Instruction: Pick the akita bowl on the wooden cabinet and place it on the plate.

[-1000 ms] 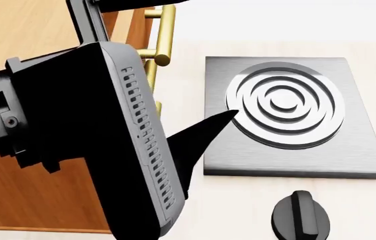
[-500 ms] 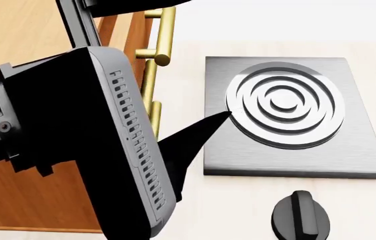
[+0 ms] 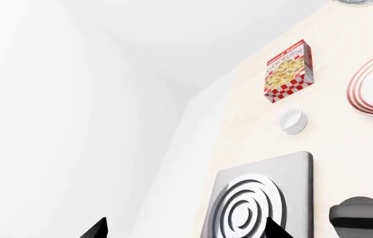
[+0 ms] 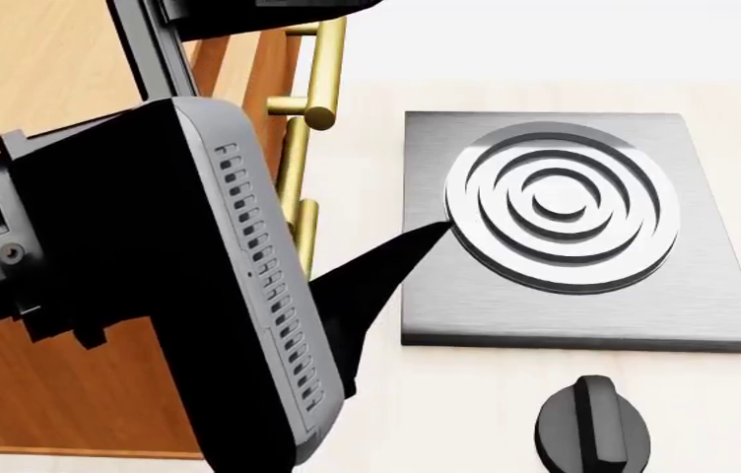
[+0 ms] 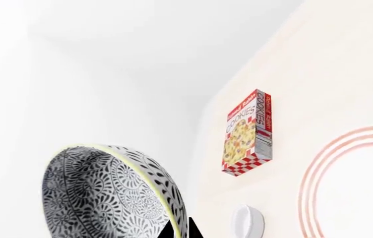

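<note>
The left arm fills the head view's left, its jaws spread; the right jaws seemingly pinched together.

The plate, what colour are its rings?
Thin red rings on the white plate, clearest in the right wrist view.

The cabinet shows warm orange wood grain with brass-coloured metal handles. The hob is brushed steel, its knob black plastic. The bowl looks glazed and patterned; the cookie box printed card.
</note>
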You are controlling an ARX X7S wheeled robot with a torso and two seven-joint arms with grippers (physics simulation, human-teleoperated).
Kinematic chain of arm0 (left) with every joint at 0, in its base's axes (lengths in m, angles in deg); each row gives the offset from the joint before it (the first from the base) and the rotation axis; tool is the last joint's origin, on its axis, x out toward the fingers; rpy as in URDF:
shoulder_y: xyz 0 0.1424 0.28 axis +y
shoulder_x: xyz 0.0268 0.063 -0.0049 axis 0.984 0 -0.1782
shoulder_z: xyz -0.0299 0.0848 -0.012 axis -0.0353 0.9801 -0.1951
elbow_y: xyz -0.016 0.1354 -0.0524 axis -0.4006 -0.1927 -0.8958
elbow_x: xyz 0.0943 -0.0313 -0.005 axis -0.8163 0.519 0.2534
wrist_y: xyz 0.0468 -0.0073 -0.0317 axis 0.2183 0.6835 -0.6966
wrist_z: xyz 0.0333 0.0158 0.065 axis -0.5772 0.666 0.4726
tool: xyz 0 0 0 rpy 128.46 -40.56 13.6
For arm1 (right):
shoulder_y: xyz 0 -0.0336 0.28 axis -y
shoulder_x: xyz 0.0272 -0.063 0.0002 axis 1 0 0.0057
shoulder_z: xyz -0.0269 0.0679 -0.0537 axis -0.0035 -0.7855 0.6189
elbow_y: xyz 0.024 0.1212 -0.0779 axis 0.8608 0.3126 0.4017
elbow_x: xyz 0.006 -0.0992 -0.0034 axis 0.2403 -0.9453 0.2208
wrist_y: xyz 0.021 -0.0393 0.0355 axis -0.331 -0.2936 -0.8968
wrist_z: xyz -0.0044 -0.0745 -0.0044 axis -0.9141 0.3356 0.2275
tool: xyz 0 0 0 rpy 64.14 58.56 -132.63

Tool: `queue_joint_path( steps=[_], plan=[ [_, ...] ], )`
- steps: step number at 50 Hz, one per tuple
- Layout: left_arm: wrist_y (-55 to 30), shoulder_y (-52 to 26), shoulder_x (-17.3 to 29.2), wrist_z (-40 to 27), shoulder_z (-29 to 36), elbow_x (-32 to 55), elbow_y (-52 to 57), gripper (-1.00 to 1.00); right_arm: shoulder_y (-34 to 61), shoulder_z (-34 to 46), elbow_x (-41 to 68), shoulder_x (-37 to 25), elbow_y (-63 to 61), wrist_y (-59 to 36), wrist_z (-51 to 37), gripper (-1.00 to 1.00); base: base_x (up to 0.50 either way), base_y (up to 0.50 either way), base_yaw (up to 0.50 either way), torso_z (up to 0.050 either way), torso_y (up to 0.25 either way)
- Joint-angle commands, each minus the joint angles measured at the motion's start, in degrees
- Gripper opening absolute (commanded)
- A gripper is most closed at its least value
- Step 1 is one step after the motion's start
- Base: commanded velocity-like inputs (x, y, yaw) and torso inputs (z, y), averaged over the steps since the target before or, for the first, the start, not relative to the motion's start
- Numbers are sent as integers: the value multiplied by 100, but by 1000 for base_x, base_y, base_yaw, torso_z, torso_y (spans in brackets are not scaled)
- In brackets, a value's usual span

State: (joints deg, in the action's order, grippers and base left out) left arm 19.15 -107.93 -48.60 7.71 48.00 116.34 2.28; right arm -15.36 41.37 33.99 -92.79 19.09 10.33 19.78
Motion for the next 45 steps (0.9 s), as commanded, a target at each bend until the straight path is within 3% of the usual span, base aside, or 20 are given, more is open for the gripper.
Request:
queue_joint_path(
  steps=[1, 21, 35, 45],
  plan=[
    [28, 43, 10, -7, 27, -28, -6, 100, -314, -427, 214, -76, 29, 30, 125, -100, 0, 0, 0, 0, 10],
    [52, 80, 12, -17, 53, -48, -3, 100, -1110, -1129, 671, 340, 74, 288, 491, -100, 0, 0, 0, 1, 0],
    [78, 93, -9, -11, 64, -66, -45, 100, -1265, -1330, 668, 709, 130, 313, -328, -100, 0, 0, 0, 0, 0],
    [78, 90, -13, -16, 70, -68, -35, 100, -1222, -1385, 822, 663, 102, 247, -408, -100, 0, 0, 0, 0, 1]
  ],
)
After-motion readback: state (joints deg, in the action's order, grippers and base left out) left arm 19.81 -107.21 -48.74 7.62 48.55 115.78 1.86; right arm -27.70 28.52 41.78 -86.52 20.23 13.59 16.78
